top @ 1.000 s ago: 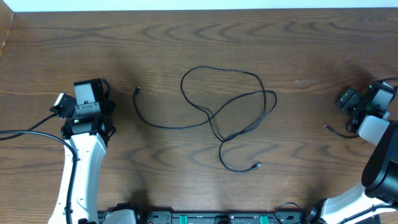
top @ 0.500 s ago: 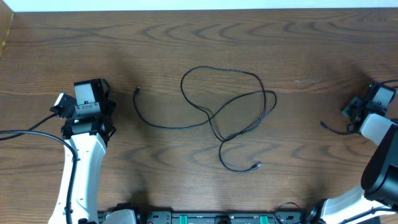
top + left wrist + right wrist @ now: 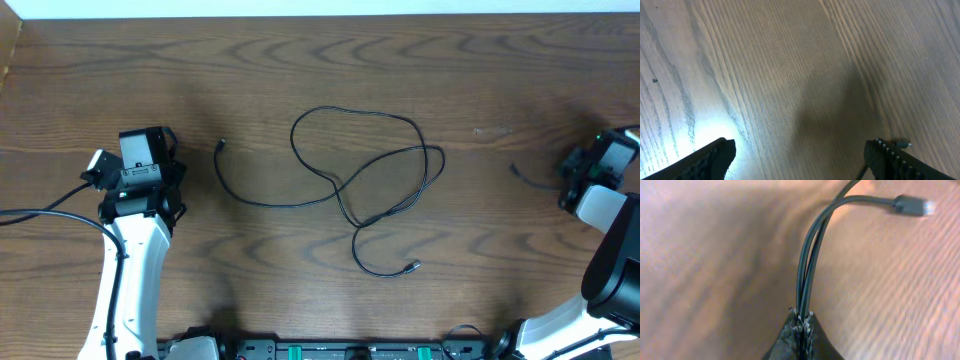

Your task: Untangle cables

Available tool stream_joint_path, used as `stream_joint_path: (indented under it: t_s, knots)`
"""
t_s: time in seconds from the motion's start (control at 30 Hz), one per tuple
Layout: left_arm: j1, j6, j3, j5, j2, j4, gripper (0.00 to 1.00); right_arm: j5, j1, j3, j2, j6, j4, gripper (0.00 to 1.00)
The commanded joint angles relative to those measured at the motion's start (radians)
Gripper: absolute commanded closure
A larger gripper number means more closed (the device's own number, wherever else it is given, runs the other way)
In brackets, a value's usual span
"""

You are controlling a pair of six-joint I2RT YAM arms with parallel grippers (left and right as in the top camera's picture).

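Now that the right gripper (image 3: 801,330) has clamped shut on the short cable (image 3: 807,270), pinching a doubled strand at 3 o'clock, pulling it clear can probably start. A second ago its jaws were wide and the plug (image 3: 514,169) lay nearer 6. Left gripper (image 3: 800,155) gapes empty at 9 o'clock, unchanged; long cable (image 3: 343,187) lies looped at centre, unmoved.

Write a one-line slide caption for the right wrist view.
Right gripper shut on a doubled dark cable, plug end at upper right, wooden table behind.

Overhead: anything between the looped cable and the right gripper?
Only the held cable, poking out of the right gripper; otherwise bare table up to the looped cable, seen overhead.
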Motion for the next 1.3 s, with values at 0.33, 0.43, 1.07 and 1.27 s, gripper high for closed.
stream_joint_path:
  t_s: [0.33, 0.43, 1.07, 1.27]
  knots:
    - [0.004, -0.006, 0.000, -0.006, -0.005, -0.003, 0.13, 0.009, -0.041, 0.339, 0.239, -0.105, -0.097, 0.99]
    - [0.004, -0.006, 0.000, -0.006, -0.005, -0.002, 0.13, 0.010, -0.060, 0.447, 0.269, -0.138, -0.177, 0.99]
    - [0.004, -0.006, 0.000, -0.006, -0.005, -0.003, 0.13, 0.010, -0.186, 0.748, 0.285, -0.299, -0.460, 0.58]
    - [0.004, -0.006, 0.000, -0.006, -0.005, -0.003, 0.13, -0.056, -0.185, 0.748, 0.286, -0.296, -0.492, 0.01]
